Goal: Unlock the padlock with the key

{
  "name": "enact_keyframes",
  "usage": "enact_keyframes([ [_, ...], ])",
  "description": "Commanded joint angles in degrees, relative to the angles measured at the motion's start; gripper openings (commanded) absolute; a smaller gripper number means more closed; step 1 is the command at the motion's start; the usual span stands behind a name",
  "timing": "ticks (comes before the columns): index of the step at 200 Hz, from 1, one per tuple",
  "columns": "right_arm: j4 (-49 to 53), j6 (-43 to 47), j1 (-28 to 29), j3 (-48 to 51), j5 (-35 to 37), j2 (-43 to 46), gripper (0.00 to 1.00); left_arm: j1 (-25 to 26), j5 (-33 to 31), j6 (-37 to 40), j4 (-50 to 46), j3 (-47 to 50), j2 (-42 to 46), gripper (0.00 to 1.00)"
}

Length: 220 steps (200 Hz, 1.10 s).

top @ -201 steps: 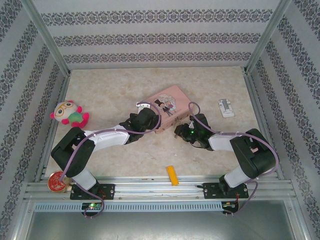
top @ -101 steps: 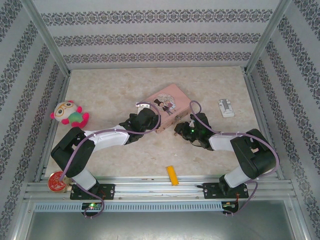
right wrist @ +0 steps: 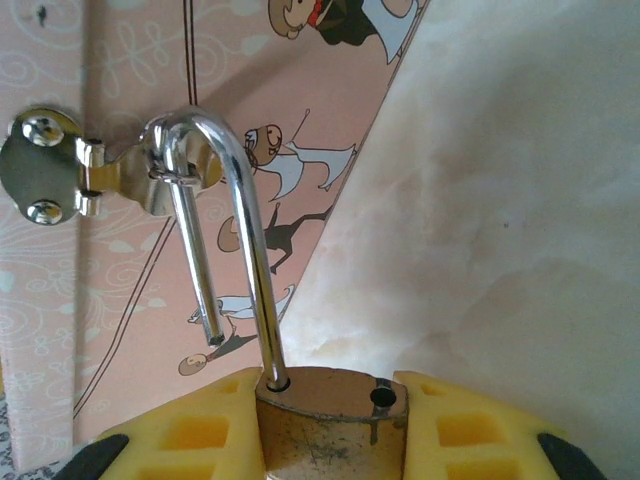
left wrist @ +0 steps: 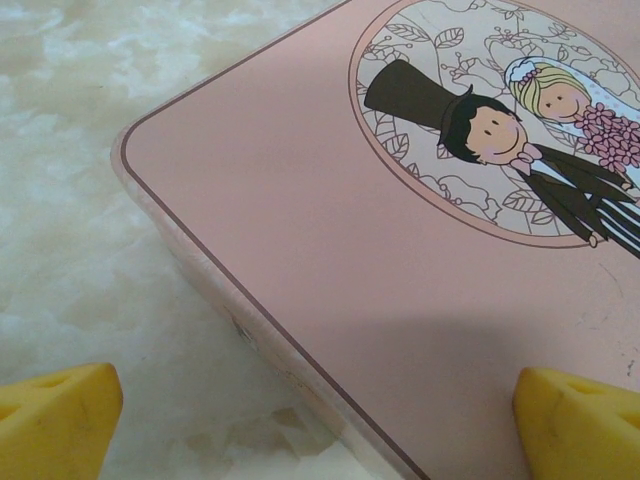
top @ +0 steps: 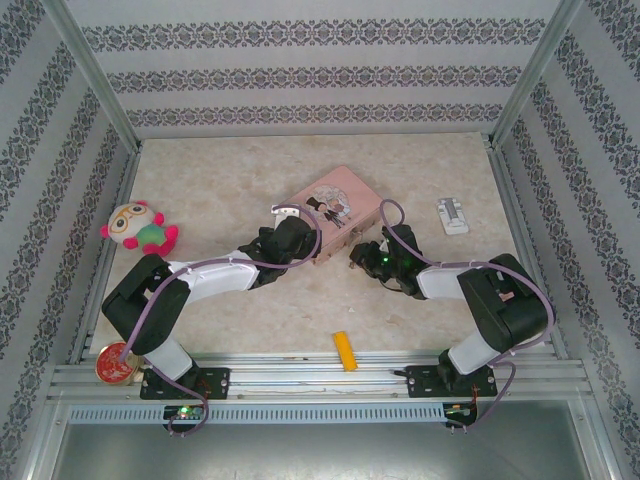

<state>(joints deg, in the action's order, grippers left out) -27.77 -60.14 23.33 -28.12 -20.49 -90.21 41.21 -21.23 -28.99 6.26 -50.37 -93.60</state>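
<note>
The small brass padlock sits clamped between the yellow fingers of my right gripper. Its chrome shackle is sprung: one leg stays in the body, while the free leg hangs clear of its hole. The shackle is still hooked through the hasp on the pink picture tin. My left gripper is open, one yellow fingertip over the table and the other over the tin's lid. In the top view the tin lies between the left gripper and the right gripper. The key is hidden.
A plush toy lies at the left. A white object lies at the right, and a yellow bar rests near the front rail. A round red-gold tin sits by the left arm's base. Patterned walls enclose the table.
My right gripper has edged slightly toward the back of the table. The left arm has not moved.
</note>
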Motion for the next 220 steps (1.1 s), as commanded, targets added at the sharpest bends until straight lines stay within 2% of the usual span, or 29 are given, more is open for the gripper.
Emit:
enact_keyframes([
  [1, -4.2, -1.2, -1.6, -0.8, 3.5, -1.0, 0.00, 0.6, -0.8, 0.1, -2.9, 1.3, 0.4, 0.99],
  [151, -14.1, -4.3, -4.0, -1.4, 5.3, -5.0, 0.00, 0.5, -0.8, 0.0, -3.0, 1.2, 0.3, 0.99],
  [220, -14.5, -2.7, -5.9, -0.7, 3.2, -7.3, 0.00, 0.5, -3.6, 3.7, -8.6, -2.2, -1.0, 0.99],
])
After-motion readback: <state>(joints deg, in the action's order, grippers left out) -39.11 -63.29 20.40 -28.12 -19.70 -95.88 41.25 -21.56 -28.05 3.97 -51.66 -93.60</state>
